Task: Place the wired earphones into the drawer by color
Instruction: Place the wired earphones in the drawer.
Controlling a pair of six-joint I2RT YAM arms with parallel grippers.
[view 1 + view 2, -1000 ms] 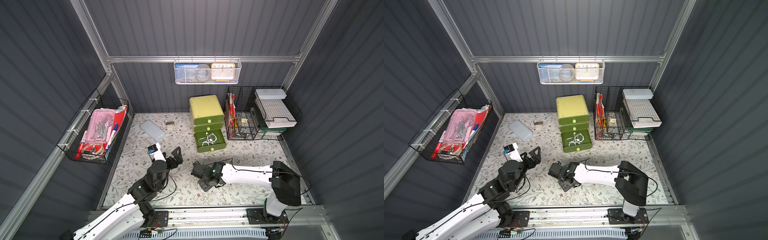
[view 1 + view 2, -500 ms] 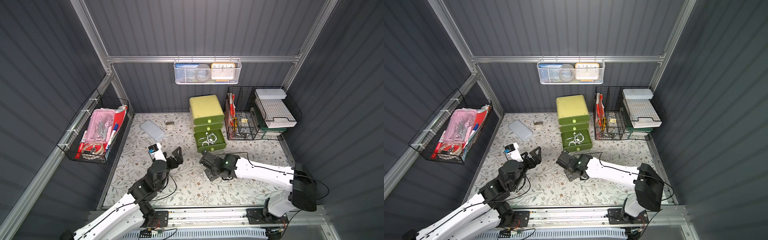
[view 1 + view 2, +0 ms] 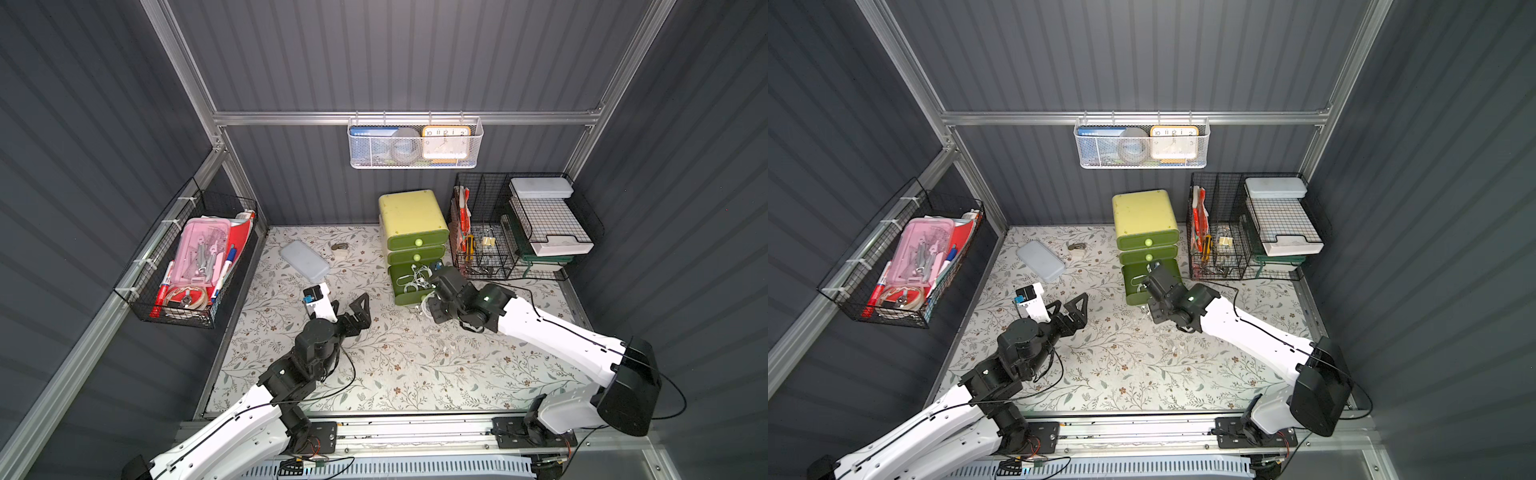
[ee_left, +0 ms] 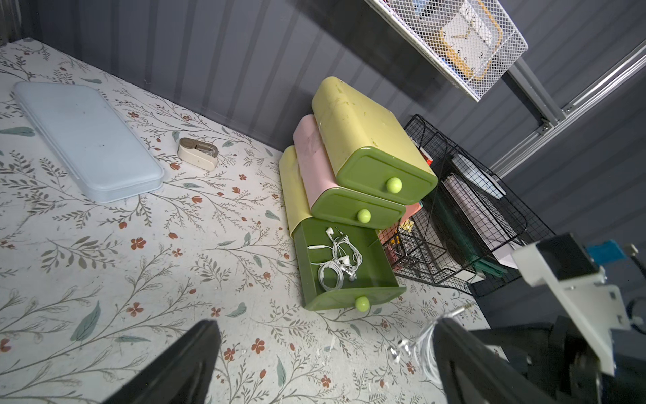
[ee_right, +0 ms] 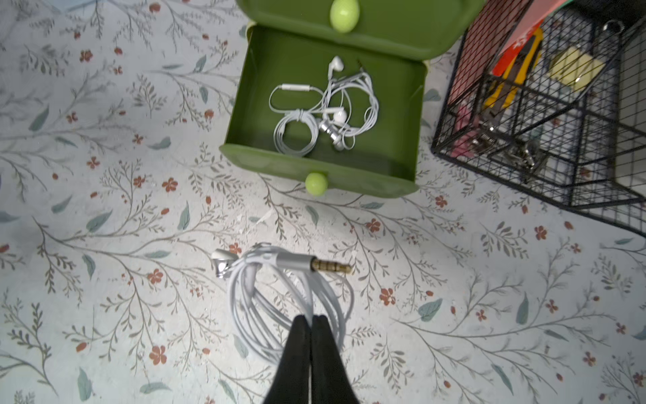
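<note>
A green and yellow drawer unit (image 3: pixel 413 216) stands at the back of the table. Its bottom drawer (image 5: pixel 395 115) is pulled out, and a tangle of white wired earphones (image 5: pixel 325 112) lies inside. My right gripper (image 5: pixel 310 318) is shut on another white coil of earphones (image 5: pixel 279 290), which hangs above the table just in front of that drawer's knob, plug pointing sideways. In a top view the coil (image 3: pixel 424 307) shows under the right wrist. My left gripper (image 4: pixel 325 328) is open and holds nothing, high over the table to the left of the drawer (image 4: pixel 349 300).
A pale blue flat lid (image 3: pixel 304 262) and a small beige object (image 3: pixel 339 247) lie at the back left. A black wire rack (image 3: pixel 519 232) stands right beside the drawer unit. Wire baskets hang on the left wall (image 3: pixel 187 266) and back wall (image 3: pixel 415 143).
My right arm has carried the white coil from the middle front of the table toward the open bottom drawer. The left arm has stayed where it was.
</note>
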